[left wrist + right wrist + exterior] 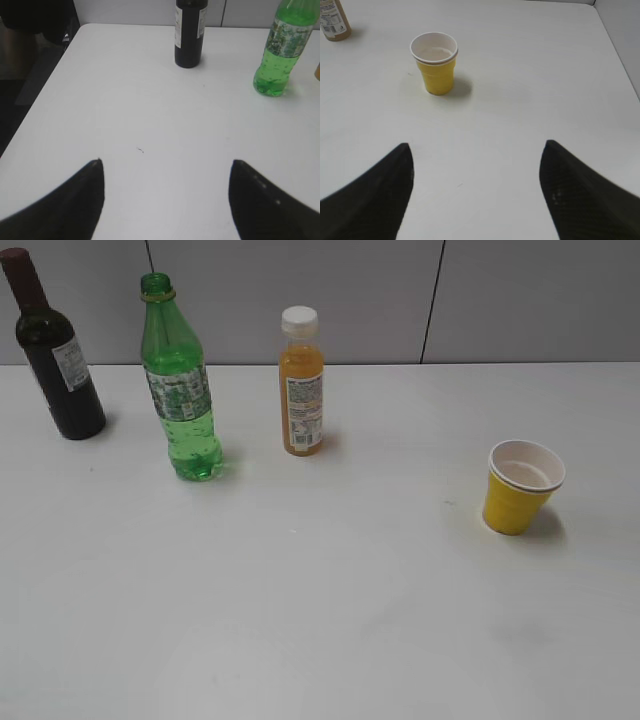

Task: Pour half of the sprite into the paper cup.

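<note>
- We judge nothing is started: left gripper (166, 200) and right gripper (476, 192) both spread wide, holding nothing.
- The sprite (283, 50) stands uncapped, ahead and to the right of the left gripper, well apart.
- The paper cup (435, 62) stands upright, ahead-left of the right gripper.
- Next, we reckon: left reaches the sprite and grips its body.
- Count: three bottles (sprite, wine bottle (55, 355), orange juice bottle (300, 385)), one cup.

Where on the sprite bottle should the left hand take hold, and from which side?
Likely the labelled middle of the sprite bottle, approached level from the front. It stands upright and uncapped, the body is straight there, and the neck is too narrow. The wine bottle and juice bottle flank it, leaving the front free.
</note>
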Controlling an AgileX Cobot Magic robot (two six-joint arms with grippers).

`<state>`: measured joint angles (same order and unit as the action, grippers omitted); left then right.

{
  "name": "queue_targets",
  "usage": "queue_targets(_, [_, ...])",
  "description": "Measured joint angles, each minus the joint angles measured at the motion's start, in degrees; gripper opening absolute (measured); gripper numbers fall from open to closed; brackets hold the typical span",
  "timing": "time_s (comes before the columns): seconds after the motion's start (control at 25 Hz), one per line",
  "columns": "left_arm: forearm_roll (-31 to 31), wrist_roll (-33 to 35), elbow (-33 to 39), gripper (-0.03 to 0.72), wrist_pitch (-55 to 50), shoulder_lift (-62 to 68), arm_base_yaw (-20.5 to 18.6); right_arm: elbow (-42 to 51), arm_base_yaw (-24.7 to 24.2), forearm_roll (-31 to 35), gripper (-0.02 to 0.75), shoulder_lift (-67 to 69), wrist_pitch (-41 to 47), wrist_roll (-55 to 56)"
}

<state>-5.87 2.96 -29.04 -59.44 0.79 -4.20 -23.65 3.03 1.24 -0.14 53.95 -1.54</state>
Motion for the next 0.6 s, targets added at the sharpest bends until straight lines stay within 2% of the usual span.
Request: queue_targets(0.6, [0.0,0.0,0.0,0.589,0.0,0.0,0.0,0.0,0.0,0.0,0.592,0.0,0.0,-0.02])
